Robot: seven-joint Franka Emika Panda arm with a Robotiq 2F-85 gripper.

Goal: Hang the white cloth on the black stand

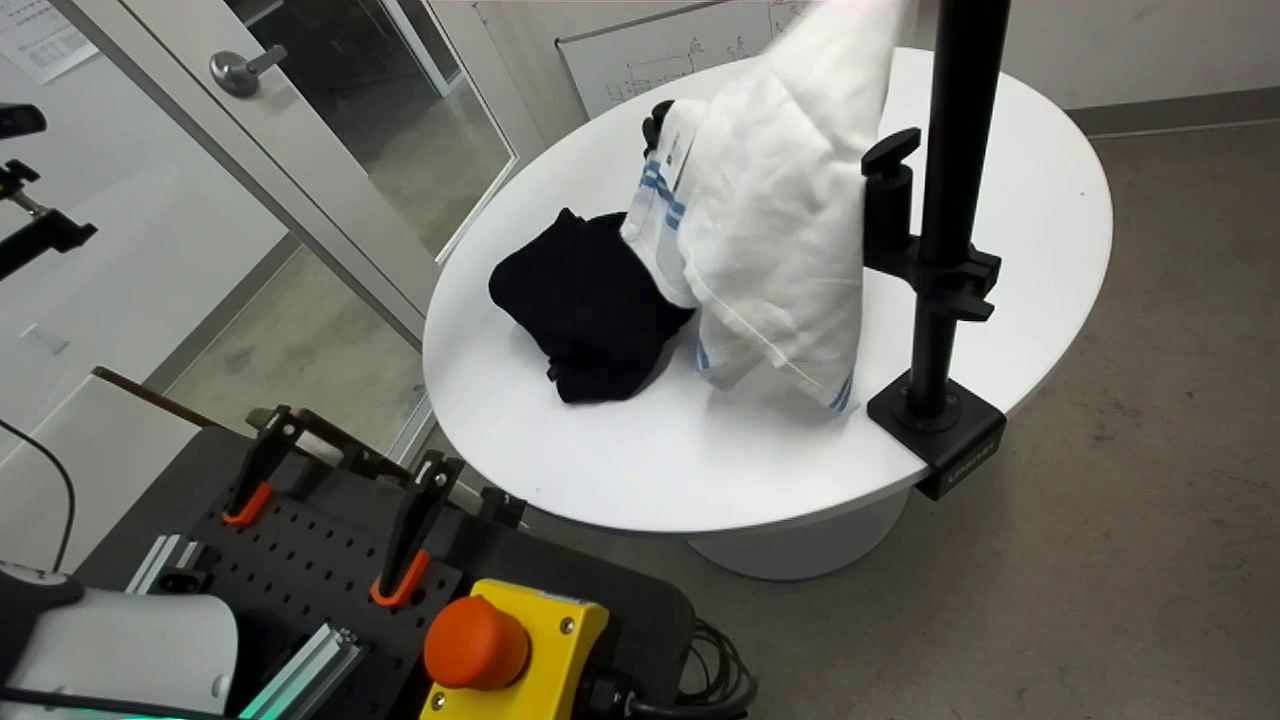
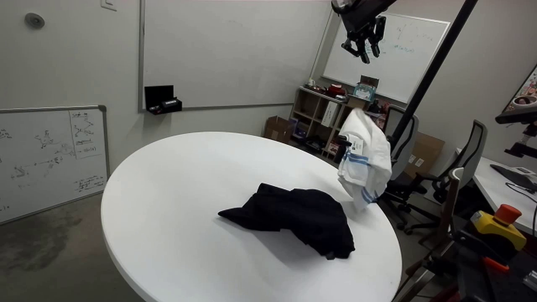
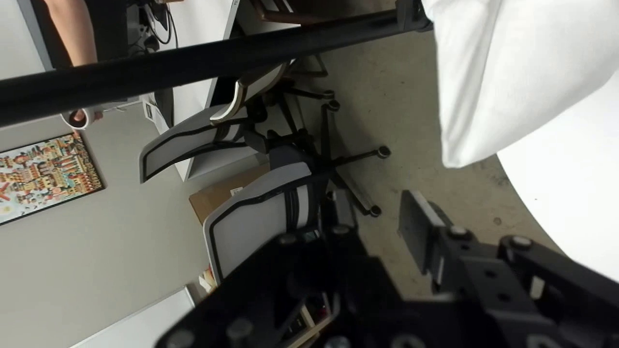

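Observation:
The white cloth (image 1: 775,200) with blue stripes hangs draped beside the pole of the black stand (image 1: 965,130). It also shows in an exterior view (image 2: 365,163), where a black end piece of the stand pokes out past it. In the wrist view the cloth (image 3: 512,72) is at the upper right, next to the stand's pole (image 3: 217,60). Its lower edge is close to the tabletop; I cannot tell if it touches. My gripper (image 2: 368,52) is above the cloth and apart from it. In the wrist view its fingers (image 3: 375,212) are open with nothing between them.
A dark cloth (image 1: 595,305) lies crumpled on the round white table (image 1: 560,470); it also shows in an exterior view (image 2: 302,214). The stand's base is clamped at the table edge. Office chairs (image 3: 261,208) and a shelf (image 2: 314,113) stand beyond. A person's arm (image 3: 75,34) shows.

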